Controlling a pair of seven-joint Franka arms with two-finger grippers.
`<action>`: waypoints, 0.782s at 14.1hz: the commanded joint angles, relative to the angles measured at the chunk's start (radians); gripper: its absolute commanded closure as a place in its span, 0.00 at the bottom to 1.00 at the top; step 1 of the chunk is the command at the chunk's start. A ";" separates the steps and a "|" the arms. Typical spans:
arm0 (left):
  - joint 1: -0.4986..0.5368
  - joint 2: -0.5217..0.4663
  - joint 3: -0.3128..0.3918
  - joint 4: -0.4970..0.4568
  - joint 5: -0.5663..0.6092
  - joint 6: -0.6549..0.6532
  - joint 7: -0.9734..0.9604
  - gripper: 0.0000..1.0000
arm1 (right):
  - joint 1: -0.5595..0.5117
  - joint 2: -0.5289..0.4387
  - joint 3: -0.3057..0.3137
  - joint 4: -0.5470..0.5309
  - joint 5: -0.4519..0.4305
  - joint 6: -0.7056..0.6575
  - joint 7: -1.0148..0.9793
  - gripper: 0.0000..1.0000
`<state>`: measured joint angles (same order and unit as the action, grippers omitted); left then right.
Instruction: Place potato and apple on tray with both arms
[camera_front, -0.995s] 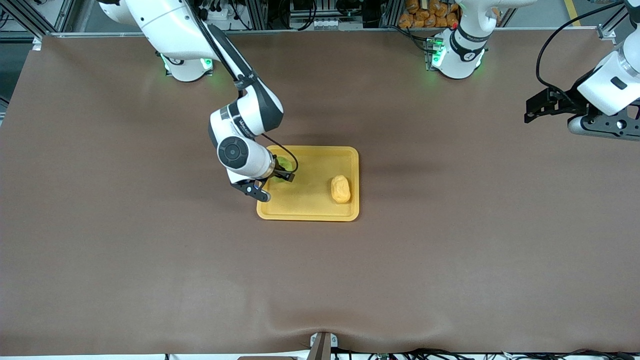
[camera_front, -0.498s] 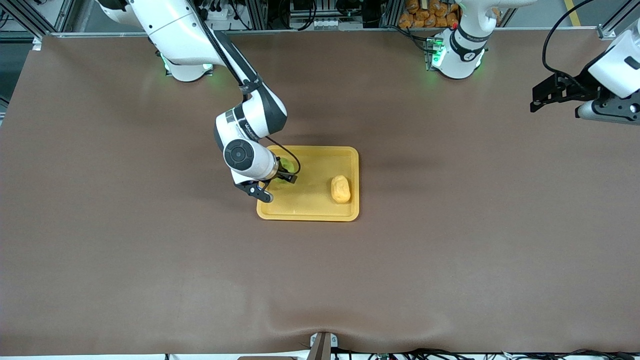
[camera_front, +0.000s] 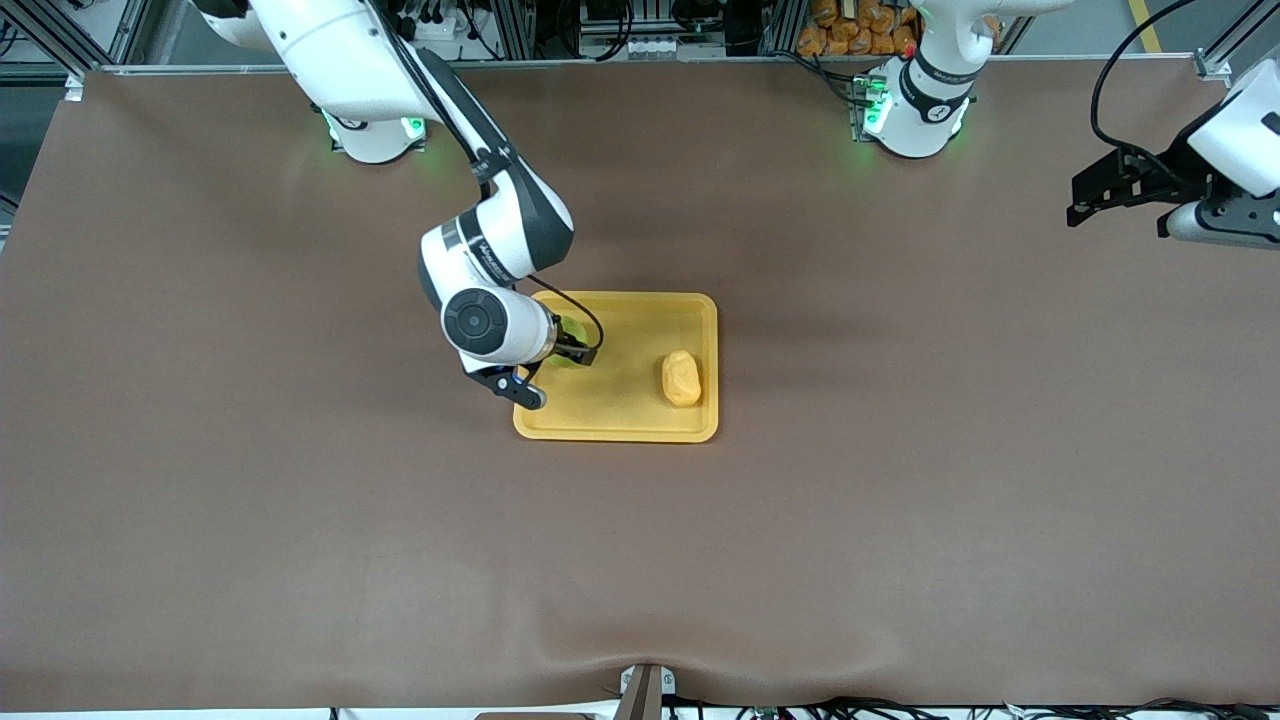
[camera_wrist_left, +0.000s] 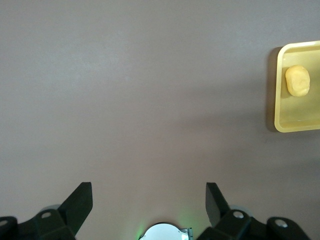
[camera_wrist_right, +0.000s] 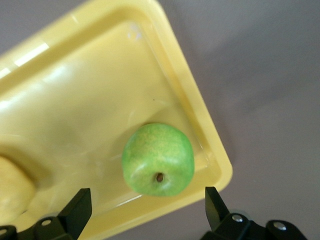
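Right wrist view shows the green apple (camera_wrist_right: 158, 159) resting free in the yellow tray (camera_wrist_right: 75, 100), right gripper (camera_wrist_right: 145, 212) spread open above it, potato (camera_front: 681, 378) already delivered, left gripper (camera_wrist_left: 149, 205) parked open off toward the left arm's table end.

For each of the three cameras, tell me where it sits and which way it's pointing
Front view: high across the table, facing both arms, over the tray.
Left wrist view: on the left arm, looking down at bare table; open left gripper shows.
Right wrist view: on the right arm, looking down at the apple; open right gripper shows.
All share the potato.
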<state>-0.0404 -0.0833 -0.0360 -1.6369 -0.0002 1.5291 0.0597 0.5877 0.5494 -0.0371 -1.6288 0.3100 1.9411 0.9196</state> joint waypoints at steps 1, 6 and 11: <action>0.005 0.022 0.001 0.037 -0.003 -0.017 -0.001 0.00 | -0.064 -0.039 0.003 0.073 0.008 -0.123 -0.034 0.00; 0.005 0.025 -0.004 0.046 -0.009 -0.015 -0.001 0.00 | -0.152 -0.051 0.000 0.225 -0.011 -0.247 -0.054 0.00; 0.007 0.034 -0.002 0.046 -0.014 -0.014 -0.001 0.00 | -0.282 -0.049 0.000 0.383 -0.019 -0.398 -0.105 0.00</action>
<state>-0.0396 -0.0654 -0.0360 -1.6185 -0.0002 1.5294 0.0597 0.3601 0.4978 -0.0525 -1.3064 0.3035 1.5999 0.8380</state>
